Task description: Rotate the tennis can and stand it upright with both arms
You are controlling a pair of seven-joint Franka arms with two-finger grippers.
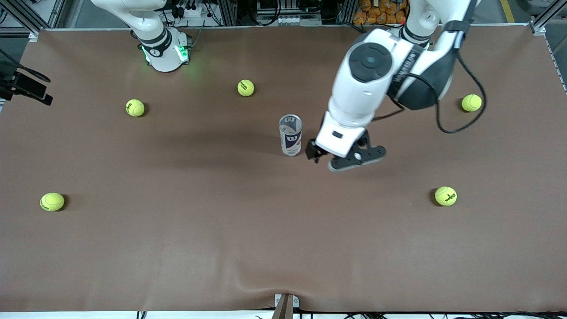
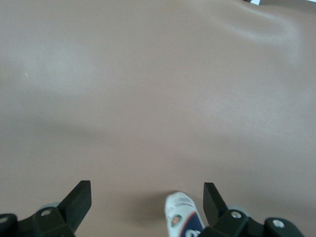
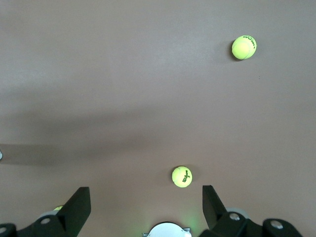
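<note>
A brown surface [image 1: 221, 248] fills the front view, with five tennis balls scattered wide and the tennis can [image 1: 290, 135] standing upright near the middle, well apart from every ball. The left pincer [image 1: 339, 156] hangs just beside the can, toward the left arm's end, fingers spread and holding nothing. The right arm is folded up over its base; its pincer shows at the left edge of this view. The can's label reads "W".

In the left wrist view, the left pincer's released fingers [image 2: 79, 200] frame bare surface, with the can's label [image 2: 182, 217] at the edge between them.

In the right wrist view, the right pincer [image 3: 145, 205] is spread and empty, waiting high over two tennis balls [image 3: 181, 176].

By my reading the can is already up; what remains is drawing the left arm clear without knocking it.
</note>
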